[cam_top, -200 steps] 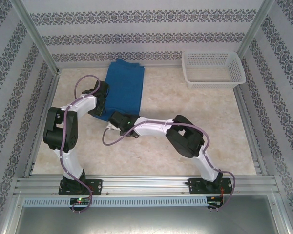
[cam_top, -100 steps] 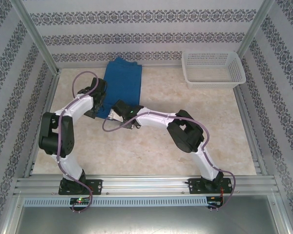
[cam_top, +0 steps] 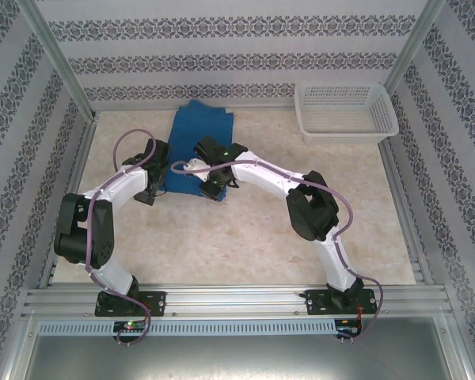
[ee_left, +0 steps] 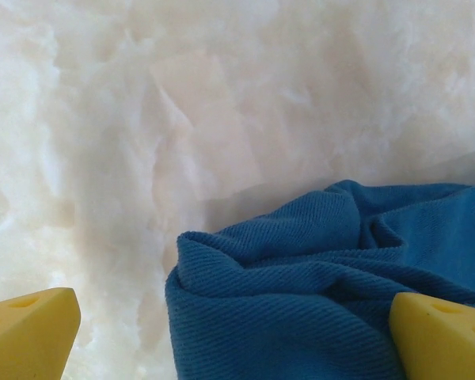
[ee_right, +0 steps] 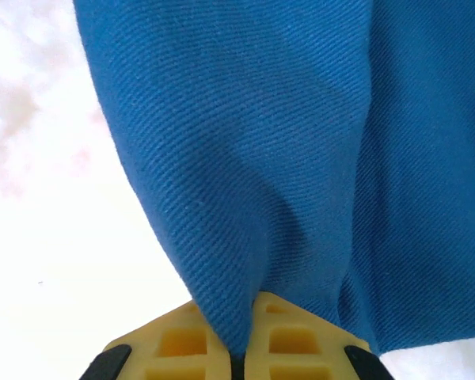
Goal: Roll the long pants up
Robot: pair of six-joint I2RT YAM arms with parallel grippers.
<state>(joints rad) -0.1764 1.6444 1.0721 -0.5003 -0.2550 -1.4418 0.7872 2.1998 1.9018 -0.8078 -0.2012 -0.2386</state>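
The left tool (ee_left: 233,336) is released, its yellow fingers (ee_left: 28,328) spread around the rumpled near-left corner of the long pants (cam_top: 203,134), which lie folded on the counter (cam_top: 253,237) near the back wall. The right tool (ee_right: 239,348) is clenched on a pinched fold of their near edge. A white mesh basket (cam_top: 346,133) sits far right.

The long pants (cam_top: 203,131) lie at the back of the surface (cam_top: 380,206), left of centre, with the mesh basket (cam_top: 346,111) well apart in the far right corner. The left pincer (ee_left: 236,332) stands spread over their bunched near-left corner; just to its right, the right pincer (ee_right: 239,340) nips a fold of their near edge
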